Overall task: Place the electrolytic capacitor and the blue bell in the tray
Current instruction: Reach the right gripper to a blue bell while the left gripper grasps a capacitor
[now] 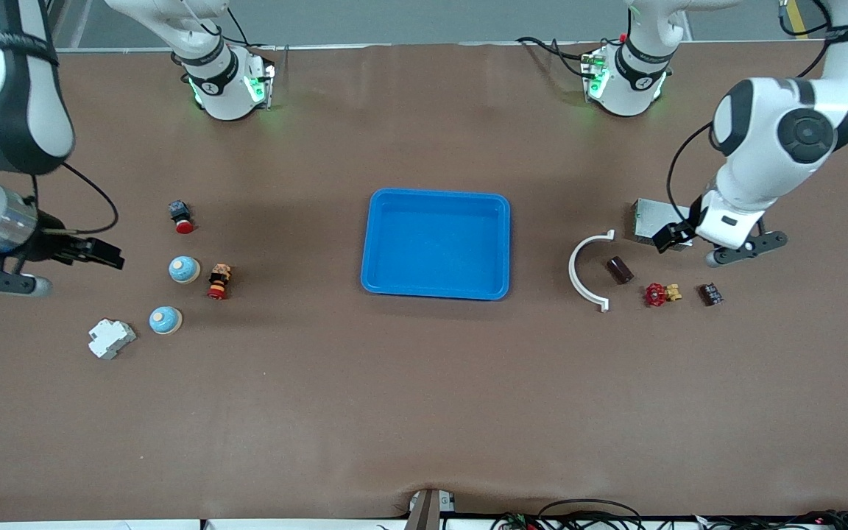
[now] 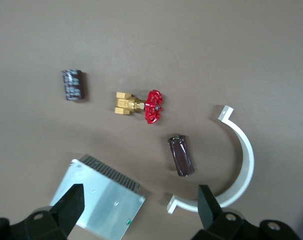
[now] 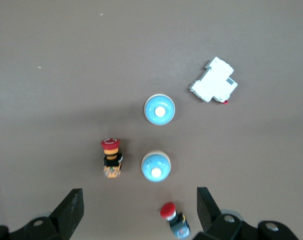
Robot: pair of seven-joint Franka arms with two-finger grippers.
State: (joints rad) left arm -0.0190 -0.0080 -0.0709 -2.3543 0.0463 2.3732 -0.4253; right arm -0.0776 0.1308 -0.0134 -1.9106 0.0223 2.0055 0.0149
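Worktop: a brown mat-covered worktop (image 1: 424, 412), with the task's things in two groups at either end.
Tray: a shallow bright blue rectangular plastic tray (image 1: 369, 250) with rounded corners sits mid-worktop; nothing lies in it.
Capacitor: a dark brown cylindrical electrolytic capacitor (image 1: 620, 270) lies on its side toward the left arm's end, just inside the curve of a white curved plastic bracket (image 1: 579, 272). A similar, shorter dark cylinder (image 1: 710, 294) lies near a red-handled brass valve (image 1: 660, 294).
Bells: two blue dome-shaped bells with cream bases (image 1: 184, 269) (image 1: 165, 320) stand toward the right arm's end, near two small red-ended figurines.
Left claw: the left claw (image 2: 139, 205) hangs spread wide over a grey metal box (image 2: 99, 199), holding nothing.
Right claw: the right claw (image 3: 139, 207) hovers spread wide over the bell group, empty.
Handling, capacitor: likely light, rigid and smooth; it may roll, so pinch across the middle of its barrel.
Handling, bell: likely stiff metal, slippery dome; grip low across the base rim.
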